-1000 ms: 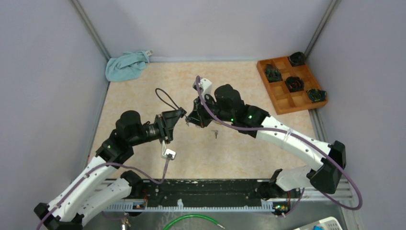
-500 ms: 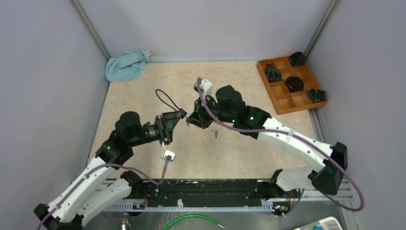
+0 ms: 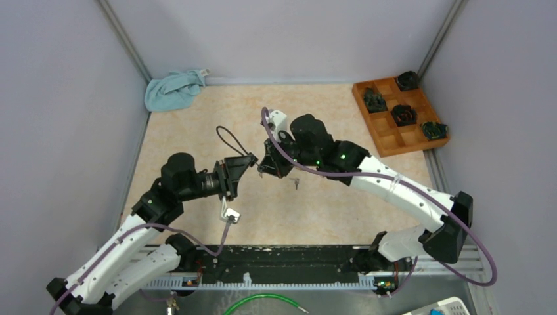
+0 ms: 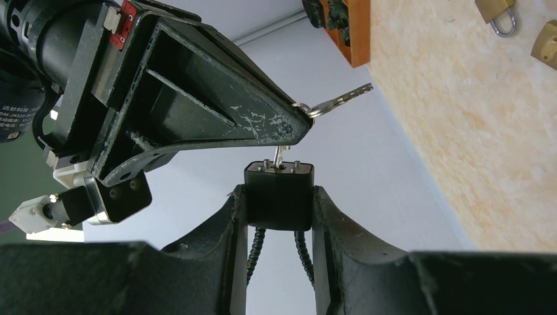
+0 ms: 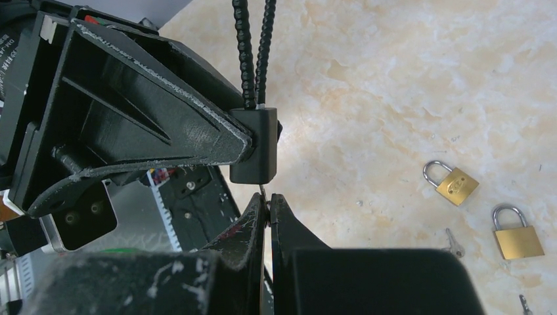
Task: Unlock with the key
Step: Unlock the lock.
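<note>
In the middle of the frame, the left gripper is squeezing the black lock to hold it steady. The right gripper is pinching the key, its tip in the lock, ready for turning.

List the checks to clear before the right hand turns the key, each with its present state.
1. Left hand clamped on both sides of the black lock body: ok.
2. Right hand shut on the key: ok.
3. Key tip inside the keyhole: ok.
4. Key pushed in to full depth: cannot tell, the slot hides it.
5. Spare key on the ring sticking out sideways, away from the lock body: ok.
6. Cable leaving the far end of the lock body, away from the right hand: ok.
</note>
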`<state>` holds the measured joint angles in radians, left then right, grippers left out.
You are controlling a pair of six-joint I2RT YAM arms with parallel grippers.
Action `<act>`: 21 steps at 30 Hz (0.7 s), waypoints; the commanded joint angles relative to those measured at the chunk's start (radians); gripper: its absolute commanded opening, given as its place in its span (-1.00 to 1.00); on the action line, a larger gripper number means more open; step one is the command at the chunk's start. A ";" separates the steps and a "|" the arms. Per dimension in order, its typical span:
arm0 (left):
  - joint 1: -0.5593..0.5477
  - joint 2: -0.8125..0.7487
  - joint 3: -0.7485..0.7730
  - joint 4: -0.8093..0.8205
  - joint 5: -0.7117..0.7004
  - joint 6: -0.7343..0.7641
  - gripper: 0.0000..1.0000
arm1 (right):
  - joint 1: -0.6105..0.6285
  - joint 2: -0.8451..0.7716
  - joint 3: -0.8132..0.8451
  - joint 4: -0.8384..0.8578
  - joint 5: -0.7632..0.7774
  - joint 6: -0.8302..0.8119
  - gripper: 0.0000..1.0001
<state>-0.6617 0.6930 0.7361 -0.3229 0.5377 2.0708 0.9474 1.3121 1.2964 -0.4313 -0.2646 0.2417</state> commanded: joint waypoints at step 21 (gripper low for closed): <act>-0.016 0.017 -0.002 -0.042 -0.021 0.080 -1.00 | 0.005 -0.059 0.031 0.027 0.009 -0.012 -1.00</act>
<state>-0.6678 0.7036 0.7361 -0.3504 0.5213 2.0743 0.9474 1.3331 1.3296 -0.5018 -0.2615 0.2359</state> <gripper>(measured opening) 0.379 0.015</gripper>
